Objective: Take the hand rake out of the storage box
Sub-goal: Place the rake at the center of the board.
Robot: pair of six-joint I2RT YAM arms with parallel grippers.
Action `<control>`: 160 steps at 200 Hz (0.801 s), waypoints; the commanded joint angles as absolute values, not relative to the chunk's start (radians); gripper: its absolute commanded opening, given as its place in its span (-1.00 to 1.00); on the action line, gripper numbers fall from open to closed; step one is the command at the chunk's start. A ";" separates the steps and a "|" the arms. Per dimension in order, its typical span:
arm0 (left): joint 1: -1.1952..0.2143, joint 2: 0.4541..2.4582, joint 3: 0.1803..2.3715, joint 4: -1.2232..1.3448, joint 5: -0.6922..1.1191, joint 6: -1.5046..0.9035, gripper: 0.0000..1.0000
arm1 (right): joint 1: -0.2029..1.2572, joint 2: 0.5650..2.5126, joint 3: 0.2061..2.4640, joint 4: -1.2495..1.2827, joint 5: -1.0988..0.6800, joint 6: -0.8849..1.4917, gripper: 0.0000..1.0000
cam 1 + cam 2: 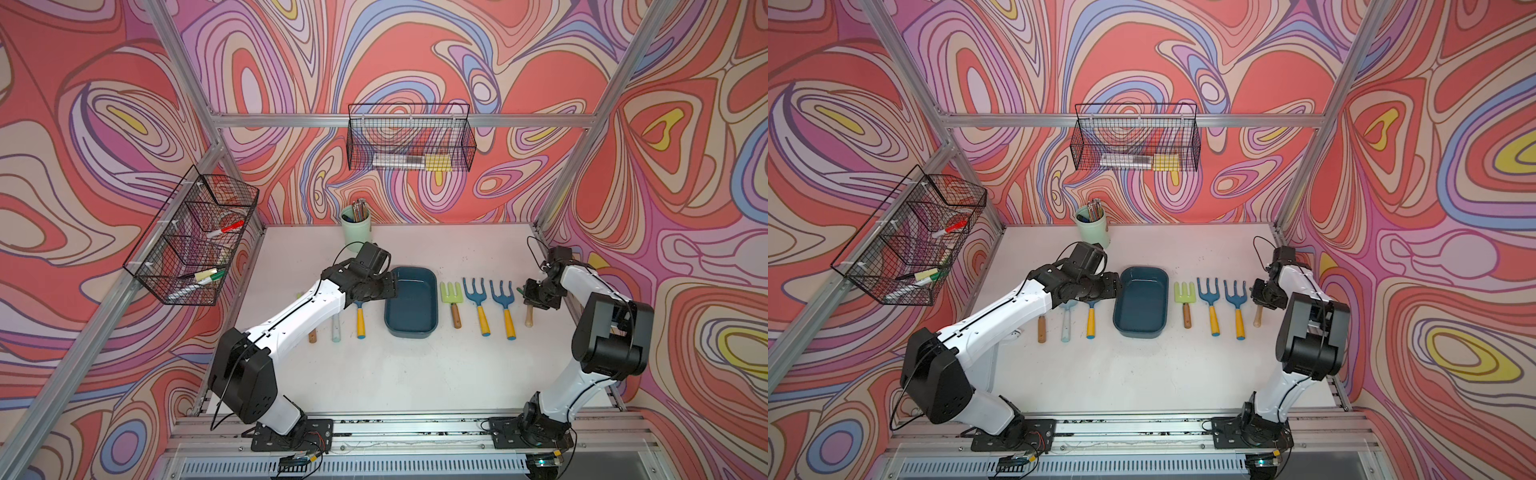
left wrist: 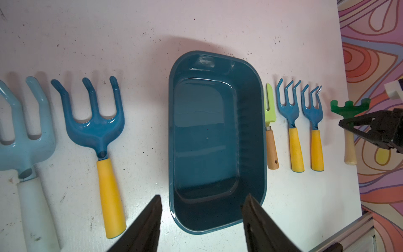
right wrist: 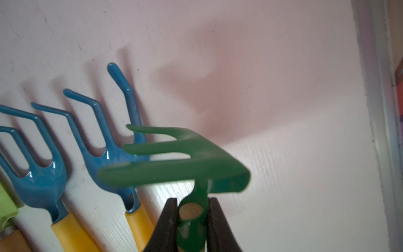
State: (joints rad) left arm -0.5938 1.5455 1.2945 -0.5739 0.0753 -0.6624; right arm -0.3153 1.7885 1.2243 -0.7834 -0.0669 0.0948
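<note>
The green-headed hand rake [image 3: 196,161] is outside the teal storage box [image 1: 411,299], well to its right, at the right end of the row of garden tools. Its neck is pinched between the clenched jaws of the right gripper [image 3: 192,200]. Just left of it a blue hand fork [image 1: 501,291] lies on the tabletop [image 1: 415,374]. The left gripper [image 2: 203,197] hangs over the box's left edge, jaws released and gripping nothing.

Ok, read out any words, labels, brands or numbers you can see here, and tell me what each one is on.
No text can be read.
Storage box, green hand rake: plain, no print showing.
Markers in the side basket: any print too small.
Pale item in the back basket: speckled marks, too blurred to read.
</note>
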 commanded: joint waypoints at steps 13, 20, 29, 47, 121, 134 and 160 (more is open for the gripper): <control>-0.579 1.552 1.273 -0.558 0.080 -0.658 0.25 | -0.322 1.836 1.203 -0.765 -0.107 0.106 -0.64; -0.578 1.552 1.273 -0.556 0.082 -0.658 0.25 | -0.322 1.838 1.198 -0.760 -0.103 0.107 -0.65; -0.575 1.552 1.275 -0.555 0.083 -0.659 0.25 | -0.322 1.836 1.191 -0.753 -0.102 0.109 -0.64; -0.573 1.551 1.276 -0.555 0.084 -0.658 0.25 | -0.322 1.844 1.193 -0.757 -0.089 0.108 -0.61; -0.565 1.537 1.264 -0.555 0.083 -0.658 0.25 | -0.322 1.854 1.218 -0.790 -0.002 0.096 -0.35; -0.563 1.533 1.261 -0.555 0.083 -0.658 0.25 | -0.322 1.863 1.227 -0.796 -0.001 0.095 -0.34; -0.561 1.522 1.254 -0.557 0.079 -0.658 0.25 | -0.322 1.873 1.239 -0.807 0.011 0.099 -0.32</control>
